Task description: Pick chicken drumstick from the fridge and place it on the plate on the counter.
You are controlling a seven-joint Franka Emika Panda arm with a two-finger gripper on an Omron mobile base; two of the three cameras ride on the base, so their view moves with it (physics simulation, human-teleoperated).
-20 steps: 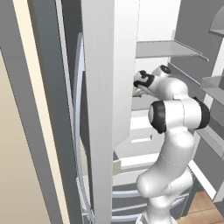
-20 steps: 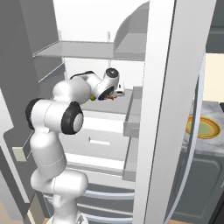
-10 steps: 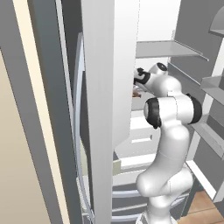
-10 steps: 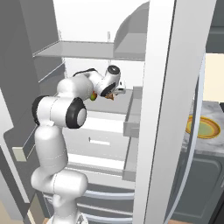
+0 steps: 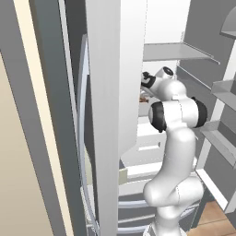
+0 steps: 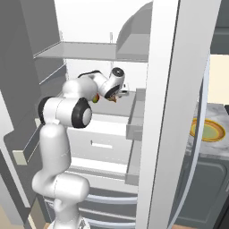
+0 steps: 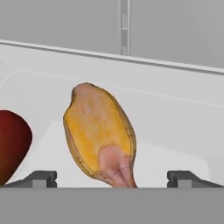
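The fridge (image 6: 165, 112) stands open, its white interior crossed by grey shelves above white drawers, with door racks showing at the right edge of the left base view. To its right in the right base view, the marble counter (image 6: 214, 145) carries the plate (image 6: 208, 130), orange-rimmed and pale green in the middle, well apart from the arm.

The white arm rises from the base in a tall column, bends at a dark elbow joint at about drawer height, then folds forward and inward so that its wrist reaches into the fridge below the upper shelf. The gripper (image 6: 115, 95) points down and in toward the shelf level; a fleck of brown-orange shows just beneath it.

In the hand view the gripper's (image 7: 113, 178) two dark finger tips (image 7: 41, 177) stand wide apart at the bottom corners, holding nothing. Between them lies the chicken drumstick (image 7: 99, 133), flat on the white fridge floor, its thick end away from the hand and its narrow end reaching down between the tips, clear of both. A dark red rounded item (image 7: 13, 146) sits just beside it at the left edge, too cropped to identify.
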